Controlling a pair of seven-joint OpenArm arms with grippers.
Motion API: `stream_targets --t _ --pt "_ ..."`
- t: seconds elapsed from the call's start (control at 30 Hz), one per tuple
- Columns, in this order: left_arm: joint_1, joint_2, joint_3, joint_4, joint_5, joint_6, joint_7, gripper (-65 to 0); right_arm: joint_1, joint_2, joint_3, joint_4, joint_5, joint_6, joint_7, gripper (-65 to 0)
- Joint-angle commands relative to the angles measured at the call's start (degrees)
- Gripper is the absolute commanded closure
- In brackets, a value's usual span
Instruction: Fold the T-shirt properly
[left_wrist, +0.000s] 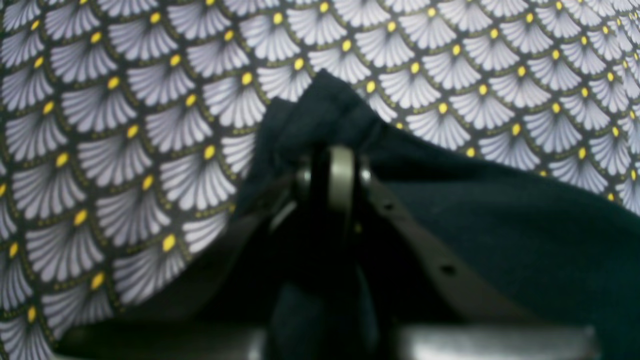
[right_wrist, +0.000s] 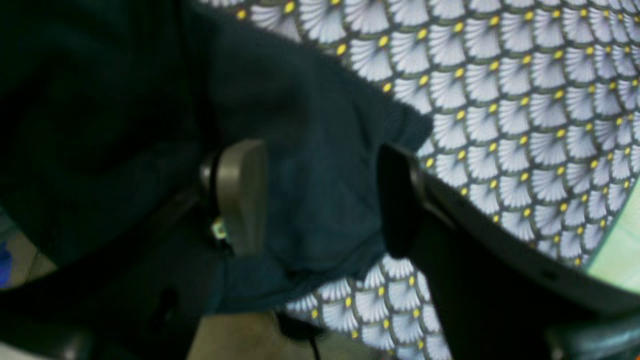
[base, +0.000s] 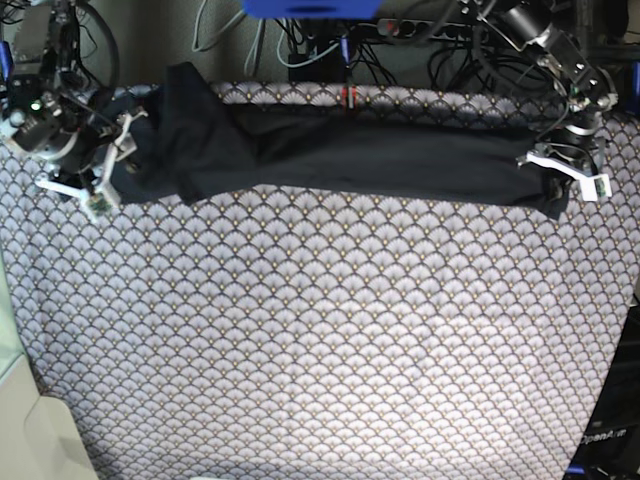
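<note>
T-shirt (base: 360, 155) lies as a long narrow band between the pincers. Left pincer (left_wrist: 332, 172) is clamped on its end; right pincer (right_wrist: 320, 195) stands apart, cloth between fingers. Crosswise folds remain.

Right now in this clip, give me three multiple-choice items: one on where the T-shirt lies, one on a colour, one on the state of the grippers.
1. Where does the T-shirt lie on the patterned cloth?
A. In a long band along the far edge
B. Bunched at the near edge
C. In a heap at the centre

2. What colour are the dots in the cloth's scallop pattern?
A. Red
B. Yellow
C. Blue

3. How do the grippers stand?
A. Both open
B. Left gripper shut on the T-shirt, right gripper open
C. Both shut on nothing

Answers: 1 A, the base view shows the shirt stretched between the arms at the far side. 2 B, both wrist views show yellow dots. 3 B, the left wrist view shows jaws pinching fabric; the right wrist view shows jaws spread, fabric loose between them.
</note>
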Motion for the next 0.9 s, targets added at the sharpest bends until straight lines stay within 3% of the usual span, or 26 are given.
stream_targets --t 0.0,0.13,0.4,0.7,0.87 --pt "0.6 -0.8 -0.5 -0.3 4.6 3.4 4.8 -4.7 -1.9 -0.3 1.7 1.0 -0.2 0.2 0.1 -36.2" --pt "0.5 -0.8 -0.4 -0.3 4.6 3.4 4.8 -4.7 -6.5 -1.9 4.1 1.2 2.7 0.2 2.9 -36.1" --pt "0.5 -1.6 2.1 -0.3 4.6 3.8 4.8 -4.7 -15.3 -1.5 4.5 3.3 15.8 0.2 7.1 -36.5" --pt "0.5 -2.3 2.3 -0.3 4.6 3.9 4.9 -4.7 -23.4 -1.5 3.9 3.6 16.3 0.2 14.6 -36.5" --pt "0.5 -2.3 2.3 -0.3 4.6 4.0 4.9 -4.7 -24.0 -1.5 1.8 3.2 16.2 0.2 15.0 -36.5"
